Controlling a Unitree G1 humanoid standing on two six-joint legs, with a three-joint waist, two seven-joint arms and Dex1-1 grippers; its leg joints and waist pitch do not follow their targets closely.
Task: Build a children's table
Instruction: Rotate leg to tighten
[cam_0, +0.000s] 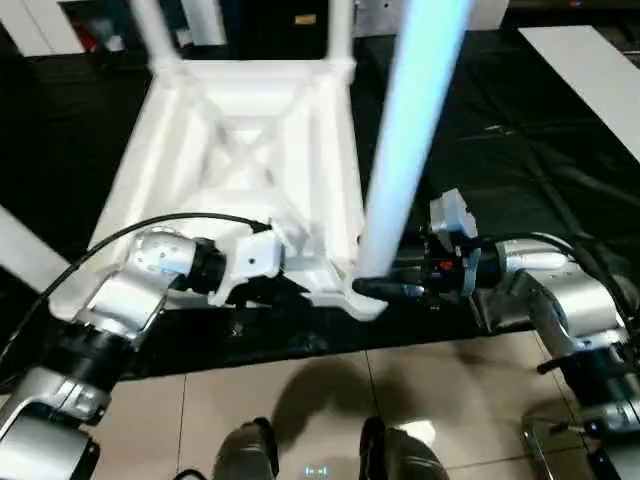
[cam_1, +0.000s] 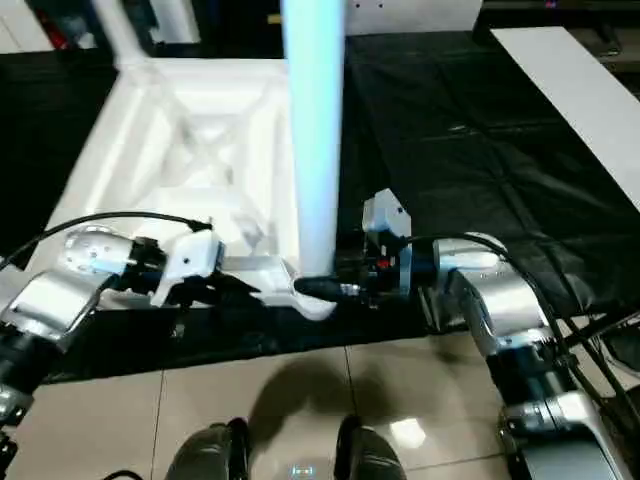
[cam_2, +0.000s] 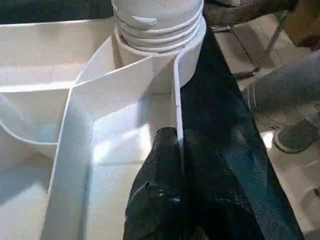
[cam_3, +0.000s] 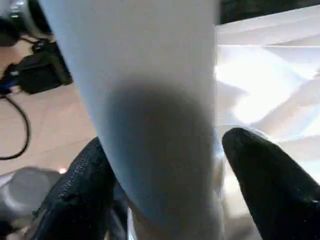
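1. Black-covered work table (cam_0: 480, 150) stands over beige floor tiles (cam_0: 300, 400).
2. Children's table (cam_0: 240, 150) lies upside down, ribs up.
3. Near-corner leg (cam_0: 410, 130) stands upright.
4. Right gripper (cam_1: 325, 288) clasps its base.
5. Left gripper (cam_2: 167, 165) pinches the tabletop rim.

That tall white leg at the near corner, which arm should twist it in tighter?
Probably the right. Its fingers already sit on both sides of the leg, low near the corner socket. The left gripper is pinching the tabletop's rim, steadying it.

Left hand (cam_0: 262, 288) pinched closed, right hand (cam_0: 385, 289) clamped, silver forearms converging inward
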